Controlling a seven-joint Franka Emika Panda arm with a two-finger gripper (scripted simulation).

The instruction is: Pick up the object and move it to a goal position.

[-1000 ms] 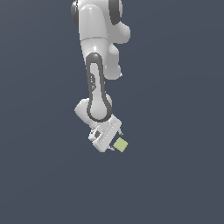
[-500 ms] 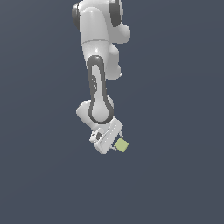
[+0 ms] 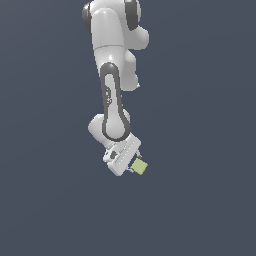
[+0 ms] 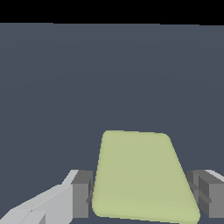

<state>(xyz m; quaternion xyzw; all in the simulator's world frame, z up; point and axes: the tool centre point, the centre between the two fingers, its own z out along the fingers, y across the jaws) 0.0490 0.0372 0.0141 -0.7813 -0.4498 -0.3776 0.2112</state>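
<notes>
The object is a small pale yellow-green cube (image 3: 139, 166). It sits at the tip of my white gripper (image 3: 136, 165), low in the middle of the exterior view. In the wrist view the cube (image 4: 139, 175) fills the space between the two grey fingertips (image 4: 81, 194), which press on its two sides. The gripper is shut on the cube and tilted, pointing down and toward the exterior view's right. The white arm (image 3: 112, 100) rises from the gripper toward the top of the exterior view.
A plain dark grey-blue surface (image 3: 200, 150) fills both views around the arm. No other objects show, and no goal marker is visible.
The gripper and the cube in it have shifted very slightly; the grip on the cube is unchanged.
</notes>
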